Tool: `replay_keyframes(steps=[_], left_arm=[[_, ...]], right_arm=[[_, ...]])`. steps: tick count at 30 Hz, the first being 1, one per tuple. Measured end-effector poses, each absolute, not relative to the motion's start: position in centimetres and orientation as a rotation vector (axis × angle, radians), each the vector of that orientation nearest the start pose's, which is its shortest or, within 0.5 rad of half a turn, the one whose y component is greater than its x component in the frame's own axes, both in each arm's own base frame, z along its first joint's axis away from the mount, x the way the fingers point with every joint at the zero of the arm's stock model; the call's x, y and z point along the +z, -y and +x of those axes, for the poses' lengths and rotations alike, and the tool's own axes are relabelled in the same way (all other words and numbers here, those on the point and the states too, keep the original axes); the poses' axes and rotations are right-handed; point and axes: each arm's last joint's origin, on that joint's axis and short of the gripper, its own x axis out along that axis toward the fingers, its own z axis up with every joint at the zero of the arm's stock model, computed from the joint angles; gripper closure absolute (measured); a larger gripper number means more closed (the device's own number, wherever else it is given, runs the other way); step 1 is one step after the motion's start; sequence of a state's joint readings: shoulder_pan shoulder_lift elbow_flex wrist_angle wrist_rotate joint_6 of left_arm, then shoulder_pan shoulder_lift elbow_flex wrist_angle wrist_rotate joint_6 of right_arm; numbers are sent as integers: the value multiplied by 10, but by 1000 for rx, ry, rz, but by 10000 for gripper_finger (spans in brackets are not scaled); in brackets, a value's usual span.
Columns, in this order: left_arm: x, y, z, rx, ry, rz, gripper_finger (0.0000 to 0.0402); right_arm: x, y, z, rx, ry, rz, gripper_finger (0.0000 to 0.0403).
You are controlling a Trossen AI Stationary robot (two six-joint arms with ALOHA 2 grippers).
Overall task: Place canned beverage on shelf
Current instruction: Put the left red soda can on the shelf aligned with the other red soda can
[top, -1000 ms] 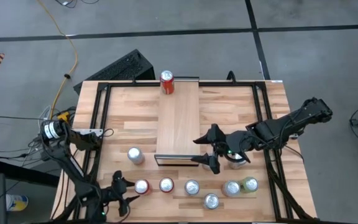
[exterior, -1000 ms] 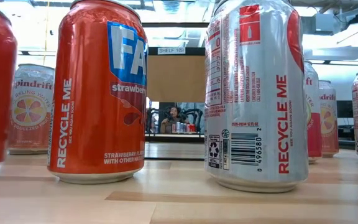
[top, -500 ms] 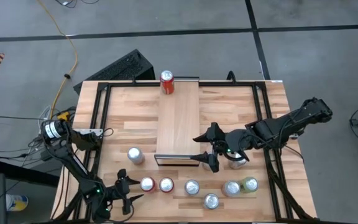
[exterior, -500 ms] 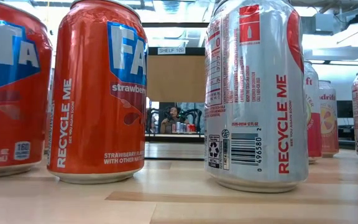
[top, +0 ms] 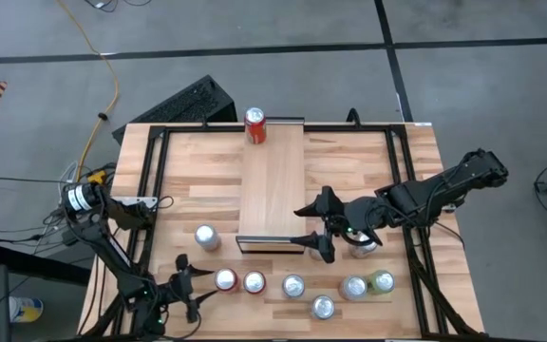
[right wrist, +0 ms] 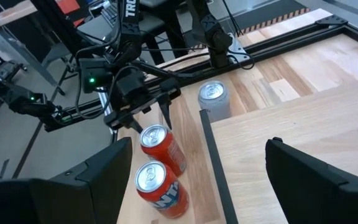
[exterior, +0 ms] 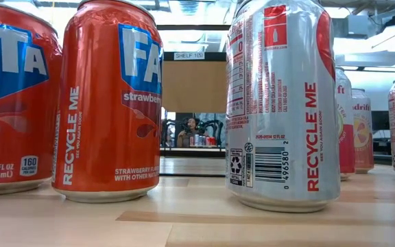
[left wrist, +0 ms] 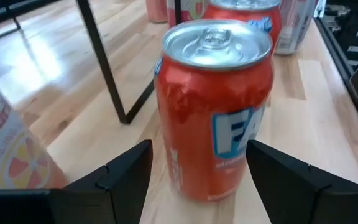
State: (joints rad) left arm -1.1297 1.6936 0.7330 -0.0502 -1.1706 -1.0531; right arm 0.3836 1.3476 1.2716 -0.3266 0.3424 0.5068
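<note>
The shelf (top: 272, 180) is a long light-wood platform in the table's middle, and a red can (top: 254, 125) stands on its far end. A red Fanta can (top: 224, 280) stands upright on the table at the near left; it also shows in the left wrist view (left wrist: 213, 106) and the low view (exterior: 12, 103). My left gripper (top: 200, 285) is open, level with the table, with its fingertips close to this can's left side. My right gripper (top: 304, 228) is open and empty above the shelf's near right corner. My left gripper comes level from the table's left, with its open fingers close to the red Fanta can's left side. I cannot tell whether a finger touches the can. The can stands upright on the table.
Several more cans stand in a row near the front edge, among them a red one (top: 254, 282) and a silver one (top: 293, 285). A silver can (top: 206, 237) stands left of the shelf and another (top: 361, 245) under the right arm. Black frame rails (top: 155, 190) border the tabletop.
My left gripper has moved a little, still close to the red Fanta can. The can has slid a little toward the right, still upright, and now hides the pale can behind it in the low view.
</note>
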Motion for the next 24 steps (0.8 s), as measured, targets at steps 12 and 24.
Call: replay_keyframes(steps=[12, 24], left_arm=[[143, 235, 156, 209, -401, -65, 167], [137, 221, 167, 81, -453, -214, 203]], right_arm=[[365, -102, 280, -55, -377, 355, 62], [365, -102, 280, -52, -378, 340, 62]])
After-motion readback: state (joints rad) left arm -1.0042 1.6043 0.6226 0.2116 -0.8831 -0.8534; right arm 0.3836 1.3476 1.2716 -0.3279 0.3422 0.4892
